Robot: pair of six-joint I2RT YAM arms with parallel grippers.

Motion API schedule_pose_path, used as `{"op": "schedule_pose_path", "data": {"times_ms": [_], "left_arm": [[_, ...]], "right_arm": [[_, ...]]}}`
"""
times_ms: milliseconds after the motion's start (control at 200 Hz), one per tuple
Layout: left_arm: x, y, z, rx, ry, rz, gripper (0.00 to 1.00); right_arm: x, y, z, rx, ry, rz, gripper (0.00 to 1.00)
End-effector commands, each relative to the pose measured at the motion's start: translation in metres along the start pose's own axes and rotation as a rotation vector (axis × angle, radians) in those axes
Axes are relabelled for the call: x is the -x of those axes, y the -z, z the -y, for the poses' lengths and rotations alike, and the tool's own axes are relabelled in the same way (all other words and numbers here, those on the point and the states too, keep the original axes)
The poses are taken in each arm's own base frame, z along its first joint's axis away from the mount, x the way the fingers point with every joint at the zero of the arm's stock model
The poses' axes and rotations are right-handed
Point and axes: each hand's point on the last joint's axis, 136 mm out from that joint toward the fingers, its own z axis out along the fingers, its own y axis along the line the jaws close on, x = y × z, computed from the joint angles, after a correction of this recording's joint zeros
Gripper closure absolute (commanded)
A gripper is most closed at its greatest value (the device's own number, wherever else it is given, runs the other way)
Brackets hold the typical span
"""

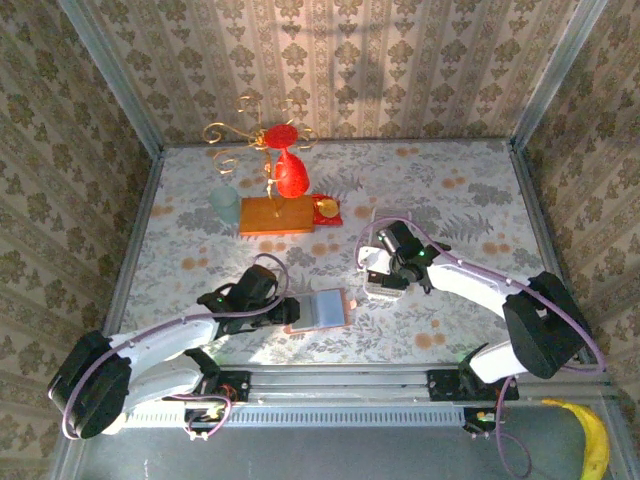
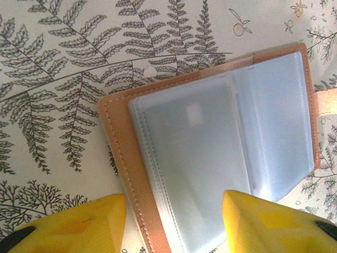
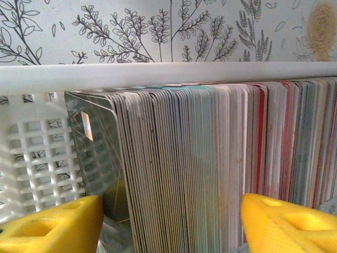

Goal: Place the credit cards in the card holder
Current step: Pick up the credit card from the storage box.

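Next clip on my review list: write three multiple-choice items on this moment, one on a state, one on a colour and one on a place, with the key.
1. The card holder is:
A. shut flat
B. open, clear sleeves showing
C. standing upright

2. Its cover is:
A. black
B. bright green
C. tan-brown

3. The credit cards are:
A. on edge in the white lattice tray
B. flat inside the card holder
C. scattered singly

Key:
1 B, the left wrist view shows the clear sleeves lying exposed.
2 C, a stitched tan-brown border frames the sleeves.
3 A, the right wrist view shows their edges packed side by side below the tray's rim.
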Motion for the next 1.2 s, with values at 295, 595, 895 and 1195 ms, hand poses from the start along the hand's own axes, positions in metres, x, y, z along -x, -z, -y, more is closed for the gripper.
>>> {"op": "schedule_pose_path", "data": {"times_ms": [295, 595, 895, 1195], "left_arm": [[-0.002, 0.002, -0.003, -0.016, 0.011, 0.005, 0.48], [-0.002, 0.007, -0.002, -0.027, 0.019, 0.014, 0.53], [-0.001, 0.008, -0.001, -0.033, 0.016, 0.021, 0.54], [-0.002, 0.008, 0.001, -0.042, 0.023, 0.013, 0.56]], "right_arm": [[0.011, -0.013, -0.003, -0.021, 0.075, -0.02, 0.16], [0.016, 0.001, 0.003, -0.032, 0.089, -0.013, 0.34], [0.016, 0.009, -0.001, -0.003, 0.106, -0.015, 0.51], [0.021, 0.017, -0.008, 0.033, 0.114, 0.003, 0.66]]}}
